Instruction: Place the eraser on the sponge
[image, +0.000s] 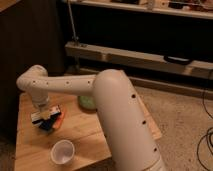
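Note:
My gripper (46, 113) hangs at the end of the white arm over the left part of the wooden table (90, 131). It is shut on the eraser (40, 116), a dark oblong block with a white face. The eraser is held level just over the blue sponge (47, 126), which lies on the table directly beneath and is partly hidden by it. Whether the eraser touches the sponge I cannot tell.
A slim orange stick (59, 121) lies beside the sponge on its right. A white cup (63, 151) stands near the table's front edge. A green round object (87, 103) sits at the back, half behind my arm. Metal shelving (140, 55) runs behind the table.

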